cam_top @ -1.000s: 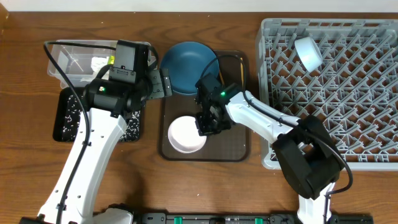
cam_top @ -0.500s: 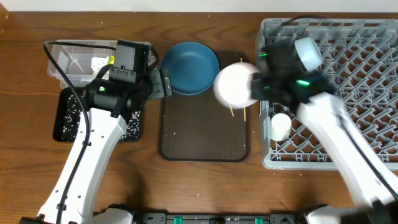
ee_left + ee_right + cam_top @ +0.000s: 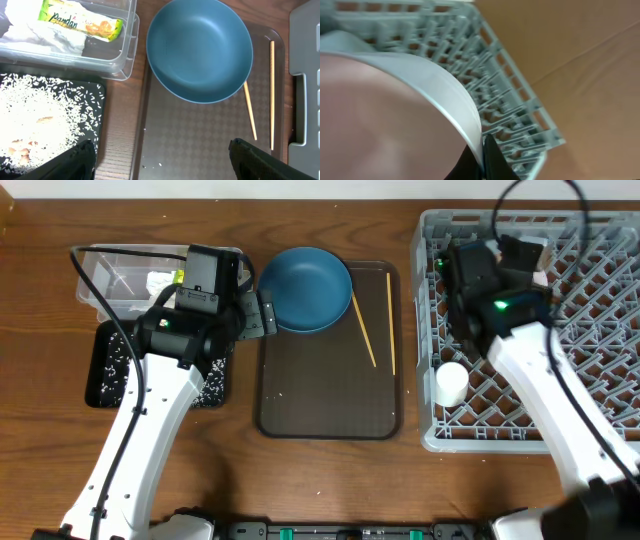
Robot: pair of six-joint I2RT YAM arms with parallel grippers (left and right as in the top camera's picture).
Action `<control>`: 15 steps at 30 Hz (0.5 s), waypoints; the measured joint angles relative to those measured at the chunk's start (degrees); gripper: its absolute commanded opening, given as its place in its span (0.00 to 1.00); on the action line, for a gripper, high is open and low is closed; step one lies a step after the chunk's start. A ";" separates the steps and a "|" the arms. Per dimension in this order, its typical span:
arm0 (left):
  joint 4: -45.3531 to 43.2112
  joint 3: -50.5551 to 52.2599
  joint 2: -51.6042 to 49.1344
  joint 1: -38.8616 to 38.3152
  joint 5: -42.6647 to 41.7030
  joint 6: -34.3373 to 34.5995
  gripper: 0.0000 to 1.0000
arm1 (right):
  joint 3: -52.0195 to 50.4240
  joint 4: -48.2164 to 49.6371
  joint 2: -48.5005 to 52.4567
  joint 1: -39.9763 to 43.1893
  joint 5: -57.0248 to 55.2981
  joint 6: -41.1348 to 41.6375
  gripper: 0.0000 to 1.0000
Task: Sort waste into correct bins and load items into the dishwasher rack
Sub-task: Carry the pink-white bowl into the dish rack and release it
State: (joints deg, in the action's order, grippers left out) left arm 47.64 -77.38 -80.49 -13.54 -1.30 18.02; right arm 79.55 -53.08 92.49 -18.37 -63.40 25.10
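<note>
My right gripper point(image 3: 484, 152) is shut on the rim of the white bowl point(image 3: 390, 115), holding it over the far left part of the dishwasher rack point(image 3: 500, 75). Seen from overhead, the right arm covers most of that bowl above the rack point(image 3: 600, 380), where a small white cup point(image 3: 450, 385) lies near the left wall. The large dark blue bowl point(image 3: 305, 288) and two chopsticks point(image 3: 363, 330) rest on the brown tray. My left gripper point(image 3: 162, 165) hangs open above that tray's left edge, holding nothing. The clear tub point(image 3: 125, 60) holds a wrapper point(image 3: 80, 22) and tissue point(image 3: 35, 35). Rice covers the black tray point(image 3: 97, 100).
The brown serving tray point(image 3: 330, 390) lies between the two bins and the rack, with a few rice grains on it. The clear tub point(image 3: 90, 280) sits at the back left, the black tray point(image 3: 100, 380) just in front of it.
The right arm lifted the white bowl off the brown tray and swung it right over the rack, uncovering the chopsticks. The left arm has stayed still.
</note>
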 measured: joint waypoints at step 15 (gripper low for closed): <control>0.00 0.00 0.00 0.00 0.02 0.00 0.88 | -0.07 -0.20 13.75 -0.07 -15.39 -3.87 0.01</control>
State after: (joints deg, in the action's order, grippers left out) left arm 47.64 -77.38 -80.49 -13.54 -1.28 18.02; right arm 79.48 -53.28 106.24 -18.44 -78.78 21.23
